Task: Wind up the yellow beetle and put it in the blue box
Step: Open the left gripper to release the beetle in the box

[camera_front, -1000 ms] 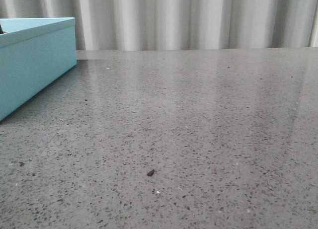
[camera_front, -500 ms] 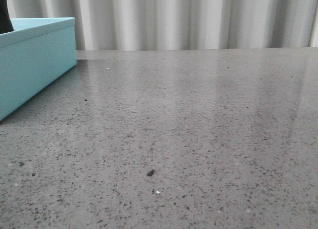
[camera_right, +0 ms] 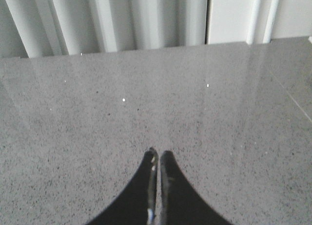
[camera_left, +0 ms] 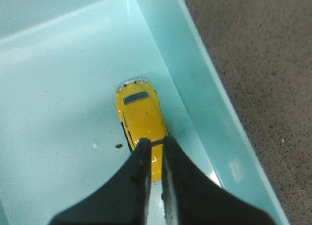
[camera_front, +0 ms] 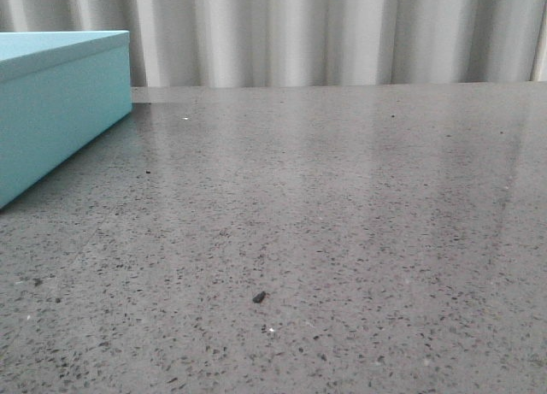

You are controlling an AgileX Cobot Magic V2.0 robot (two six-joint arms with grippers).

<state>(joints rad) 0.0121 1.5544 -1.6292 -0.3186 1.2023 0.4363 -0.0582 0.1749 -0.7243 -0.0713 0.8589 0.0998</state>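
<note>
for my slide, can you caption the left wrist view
Left gripper shut above the yellow beetle, which sits inside the blue box near one side wall.

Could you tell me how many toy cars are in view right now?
1. The yellow beetle sits on the floor of the blue box, near one side wall, under the left gripper. The front view cannot see inside the box.

Glossy yellow paint on the toy car [camera_left: 141, 118], smooth matt blue box [camera_front: 60, 112], polished speckled stone surface [camera_front: 342, 223].
</note>
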